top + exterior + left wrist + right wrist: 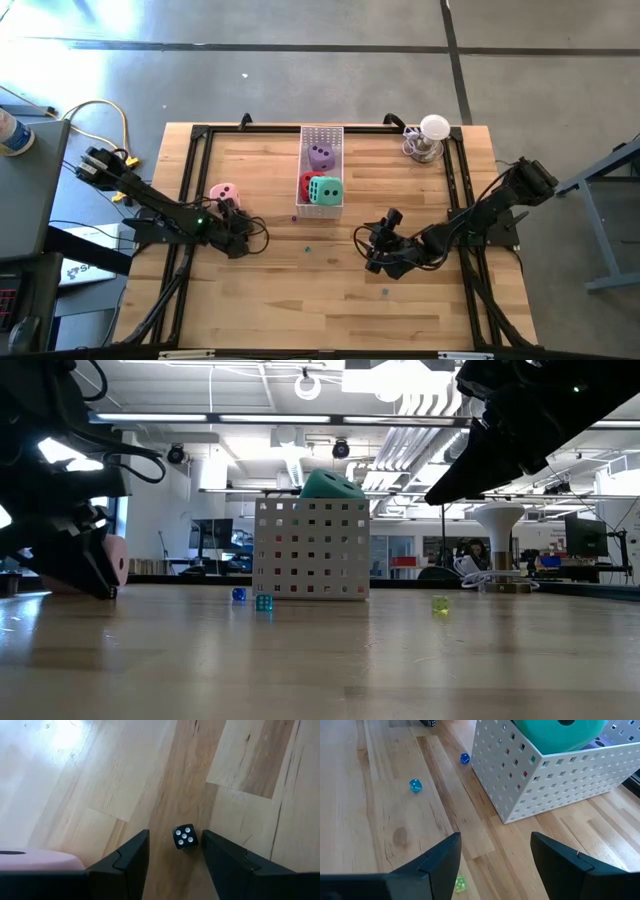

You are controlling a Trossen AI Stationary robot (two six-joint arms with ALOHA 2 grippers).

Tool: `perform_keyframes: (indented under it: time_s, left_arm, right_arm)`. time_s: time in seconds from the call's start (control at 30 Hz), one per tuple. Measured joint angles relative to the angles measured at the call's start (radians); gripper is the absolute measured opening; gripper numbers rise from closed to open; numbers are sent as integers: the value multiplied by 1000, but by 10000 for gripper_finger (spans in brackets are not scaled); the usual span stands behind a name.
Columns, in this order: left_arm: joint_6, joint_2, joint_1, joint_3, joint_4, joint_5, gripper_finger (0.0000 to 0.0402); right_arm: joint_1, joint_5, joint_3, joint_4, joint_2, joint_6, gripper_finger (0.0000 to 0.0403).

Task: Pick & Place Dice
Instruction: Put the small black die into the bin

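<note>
Pink die (224, 193) on table, purple (321, 155), red (307, 186), green (325, 190) dice in tray

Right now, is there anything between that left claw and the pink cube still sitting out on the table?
Nothing visible blocks it. The pink die lies on bare wood close beside the left gripper, whose open fingers straddle only a tiny black die. The path from there to the white tray also looks free.

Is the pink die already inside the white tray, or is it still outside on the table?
Outside. The pink die lies on the wooden table, beside the left gripper, apart from the white tray.
</note>
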Motion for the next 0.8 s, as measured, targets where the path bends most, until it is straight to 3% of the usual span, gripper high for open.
perform_keyframes:
  time_s: [0.3,0.8]
  left_arm:
    - [-3,0,0,-1,2,15,167]
    - [-3,2,0,-2,10,-3,79]
  right_arm:
    - [0,0,0,1,0,0,231]
    - [0,0,0,2,0,0,231]
